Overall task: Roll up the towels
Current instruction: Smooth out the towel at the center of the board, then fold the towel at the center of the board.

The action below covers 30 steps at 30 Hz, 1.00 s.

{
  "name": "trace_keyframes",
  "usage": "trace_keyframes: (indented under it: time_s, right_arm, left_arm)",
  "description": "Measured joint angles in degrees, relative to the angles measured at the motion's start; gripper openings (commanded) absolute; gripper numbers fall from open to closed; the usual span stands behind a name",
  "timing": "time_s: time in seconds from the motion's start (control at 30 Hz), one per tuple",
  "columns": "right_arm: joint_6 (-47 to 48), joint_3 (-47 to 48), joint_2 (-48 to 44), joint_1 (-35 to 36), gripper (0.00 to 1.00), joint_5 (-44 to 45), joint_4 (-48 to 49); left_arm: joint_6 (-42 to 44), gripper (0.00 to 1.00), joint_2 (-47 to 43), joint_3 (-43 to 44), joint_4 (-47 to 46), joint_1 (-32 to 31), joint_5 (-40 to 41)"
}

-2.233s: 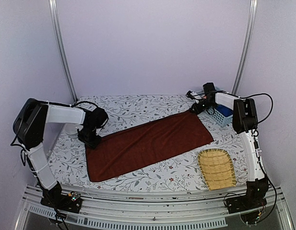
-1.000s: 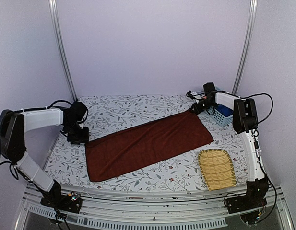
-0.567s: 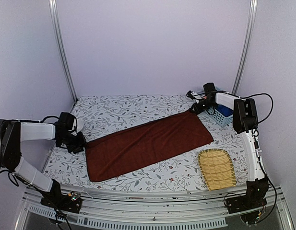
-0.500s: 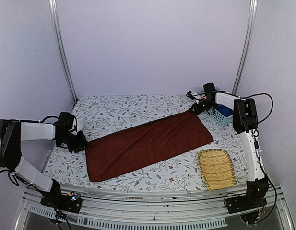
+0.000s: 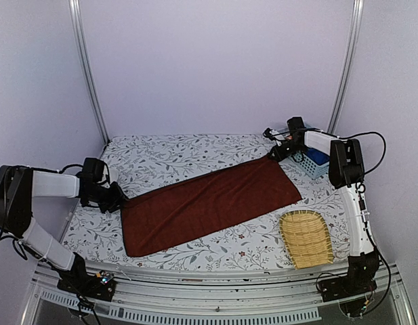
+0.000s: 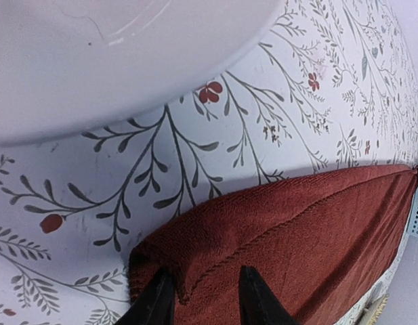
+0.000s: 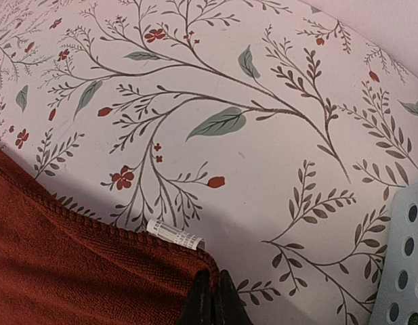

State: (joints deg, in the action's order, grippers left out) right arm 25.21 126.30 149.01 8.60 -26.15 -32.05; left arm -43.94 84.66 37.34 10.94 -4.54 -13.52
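Reddish-brown towel (image 5: 209, 203) is lying flat, spread out diagonally on the floral tabletop (image 5: 181, 152). My left end effector (image 6: 205, 301) is down low at the towel's left corner. Its fingers are spread, with the hem running between the tips, so it's not clamped on anything. My right end effector (image 7: 212, 296) is at the towel's far right corner, fingers pressed together and pinching the cloth right beside its little white tag (image 7: 175, 233). The blue towel (image 5: 318, 156) sits bundled in a pale perforated basket (image 5: 307, 168) just past that same corner. There's a wicker tray (image 5: 305, 237) near the towel's right end, on the near side.
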Motion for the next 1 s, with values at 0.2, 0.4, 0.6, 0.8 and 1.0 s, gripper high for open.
trace_keyframes:
  time_s: [0.2, 0.4, 0.6, 0.8, 1.0]
  right_arm:
    - [0.00, 0.00, 0.00, 0.00, 0.03, 0.00, 0.00]
    - [-0.13, 0.00, 0.00, -0.02, 0.02, 0.07, 0.04]
    - [-0.37, 0.00, -0.07, -0.22, 0.02, -0.20, 0.33]
    - [-0.35, 0.00, -0.68, -1.05, 0.02, -1.92, 0.76]
    - [-0.63, 0.00, -2.16, -2.08, 0.02, -4.92, 2.75]
  left_arm:
    - [-1.20, 0.11, 0.02, -1.31, -1.68, 1.05, -0.72]
    - [-1.62, 0.00, 0.15, -2.60, -3.34, 2.25, -1.73]
    - [-1.38, 0.00, -1.46, -2.62, -3.80, 3.72, -2.36]
    - [-0.28, 0.00, -5.49, -1.07, -2.64, 6.10, -2.47]
    - [0.83, 0.00, -8.63, 0.96, -1.36, 8.31, -3.04]
